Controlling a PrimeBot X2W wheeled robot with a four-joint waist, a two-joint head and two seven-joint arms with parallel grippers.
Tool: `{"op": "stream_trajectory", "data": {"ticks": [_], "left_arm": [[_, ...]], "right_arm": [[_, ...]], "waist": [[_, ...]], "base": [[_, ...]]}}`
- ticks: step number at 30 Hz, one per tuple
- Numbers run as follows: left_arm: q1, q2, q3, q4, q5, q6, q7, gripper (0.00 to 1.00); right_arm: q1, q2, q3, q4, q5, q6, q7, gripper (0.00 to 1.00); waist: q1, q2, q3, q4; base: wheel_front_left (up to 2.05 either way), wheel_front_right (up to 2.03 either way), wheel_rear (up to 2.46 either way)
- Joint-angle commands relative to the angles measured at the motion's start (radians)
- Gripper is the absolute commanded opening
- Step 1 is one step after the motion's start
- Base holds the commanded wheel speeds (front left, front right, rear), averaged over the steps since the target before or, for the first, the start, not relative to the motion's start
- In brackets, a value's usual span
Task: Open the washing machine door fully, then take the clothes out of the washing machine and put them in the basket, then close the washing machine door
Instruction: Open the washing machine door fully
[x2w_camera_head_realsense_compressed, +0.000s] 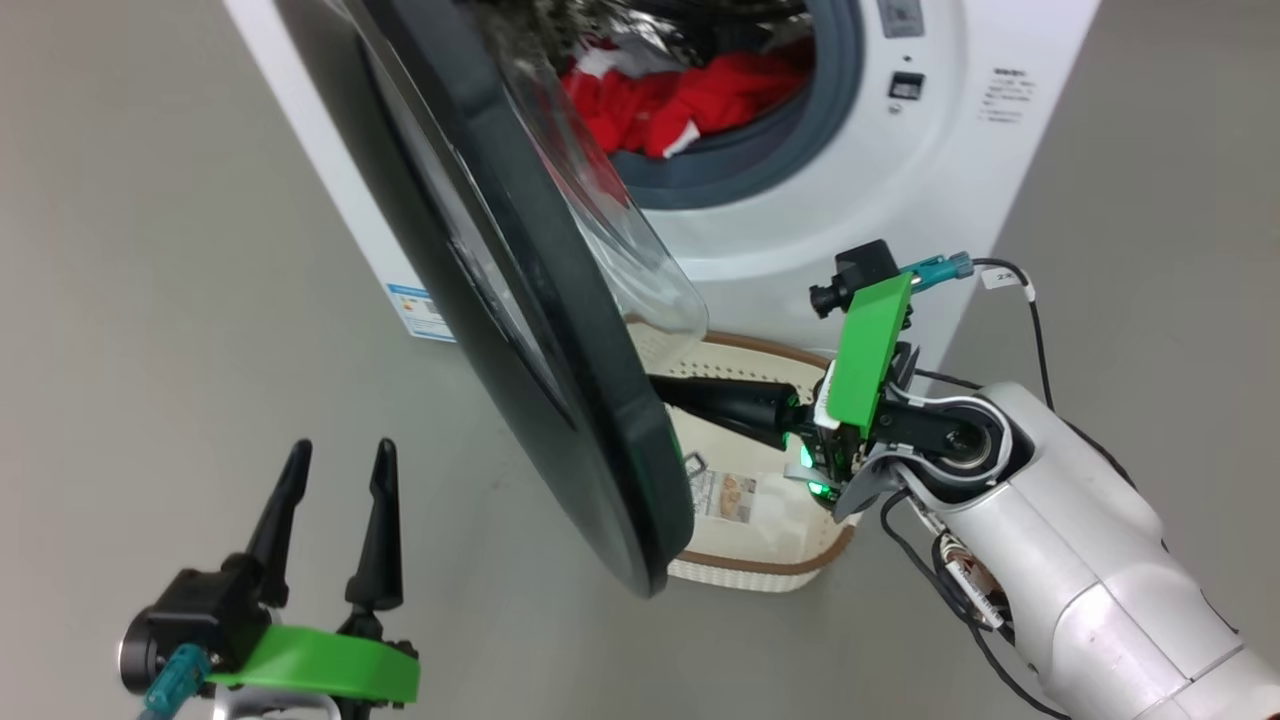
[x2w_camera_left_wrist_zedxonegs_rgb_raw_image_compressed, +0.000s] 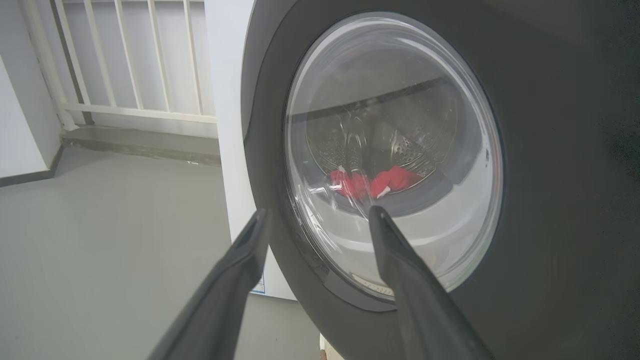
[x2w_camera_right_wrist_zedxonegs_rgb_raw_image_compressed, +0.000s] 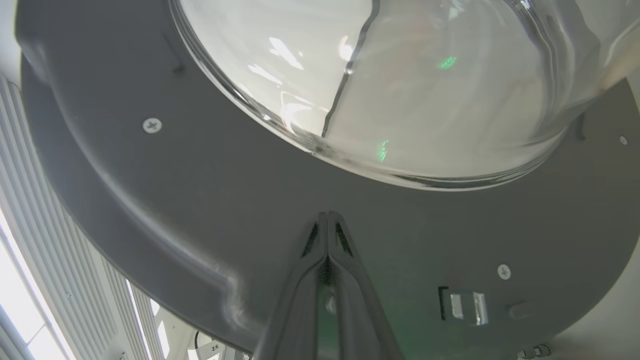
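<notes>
The washing machine door stands partly open, its black rim edge-on across the head view and the glass bowl bulging toward the white washing machine. Red clothes with white parts lie in the drum. My right gripper is shut, empty, tips against the door's inner face just below the glass; its fingertips meet there. My left gripper is open at the lower left, on the door's outer side, apart from it. The cream basket sits on the floor under the door.
Grey floor spreads to the left of the machine. A white railing and a low step stand beyond it in the left wrist view. A latch sits on the door's inner rim. Cables hang off my right forearm.
</notes>
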Motion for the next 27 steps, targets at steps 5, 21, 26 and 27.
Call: {"op": "stream_trajectory", "data": {"ticks": [5,21,26,27], "left_arm": [[0.015,0.022,0.028,-0.015,-0.003,0.006,-0.005,1.0],[0.006,0.022,-0.01,-0.007,-0.036,0.014,-0.005,1.0],[0.011,0.022,-0.002,-0.02,-0.045,0.02,-0.005,1.0],[0.013,0.022,-0.001,-0.024,-0.047,0.022,-0.005,1.0]], "right_arm": [[0.019,0.031,0.058,-0.039,0.039,0.007,-0.022,0.0],[0.008,0.031,0.187,-0.019,0.125,0.007,-0.079,0.0],[-0.011,0.031,0.237,-0.023,0.151,0.007,-0.085,0.0],[-0.016,0.031,0.248,-0.024,0.158,0.007,-0.088,0.0]], "waist": [[0.0,-0.0001,-0.046,0.072],[0.0,-0.0001,-0.082,0.214],[0.0,-0.0001,-0.078,0.22],[0.0,-0.0001,-0.077,0.222]], "base": [[0.0,0.0,0.0],[0.0,0.0,0.0],[0.0,0.0,0.0],[0.0,0.0,0.0]]}}
